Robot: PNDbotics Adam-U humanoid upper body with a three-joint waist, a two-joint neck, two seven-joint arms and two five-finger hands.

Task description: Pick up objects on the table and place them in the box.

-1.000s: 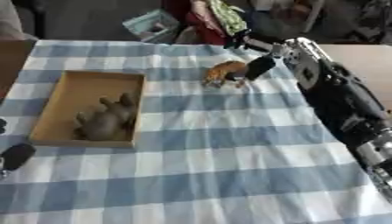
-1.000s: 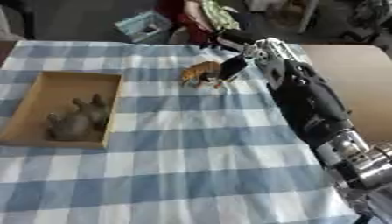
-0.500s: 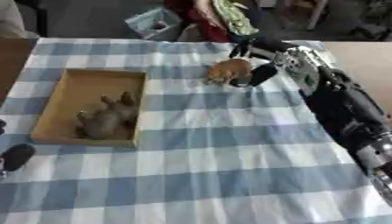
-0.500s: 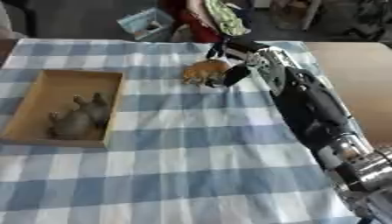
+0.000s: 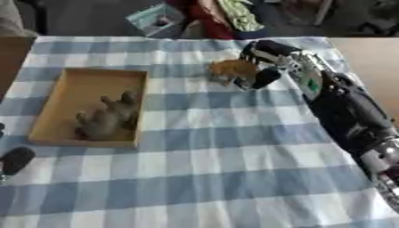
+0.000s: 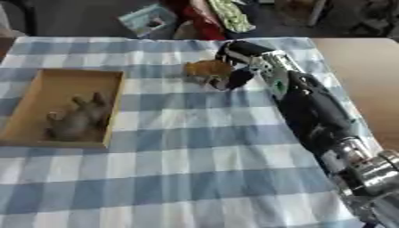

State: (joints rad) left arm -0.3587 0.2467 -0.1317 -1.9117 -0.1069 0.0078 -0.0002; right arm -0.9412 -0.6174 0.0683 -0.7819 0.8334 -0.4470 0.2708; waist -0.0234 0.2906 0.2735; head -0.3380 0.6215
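A small orange-brown toy animal (image 5: 232, 69) stands on the blue-and-white checked cloth at the far middle of the table. My right hand (image 5: 263, 63) reaches in from the right and curls around it, fingers behind it and thumb at its near side. A shallow cardboard box (image 5: 62, 103) lies at the left, with a grey toy animal (image 5: 109, 118) inside it. My left hand (image 5: 14, 159) shows only as a dark shape at the lower left edge.
Beyond the table's far edge lie a teal bin (image 5: 157, 18) and some red and green cloth (image 5: 227, 17). Bare wooden tabletop (image 5: 366, 62) shows to the right of the cloth. My right forearm (image 5: 351, 116) crosses the right side of the table.
My right hand has closed in around the orange toy, fingers and thumb now on either side of it. The toy has shifted slightly. The view has tilted a little.
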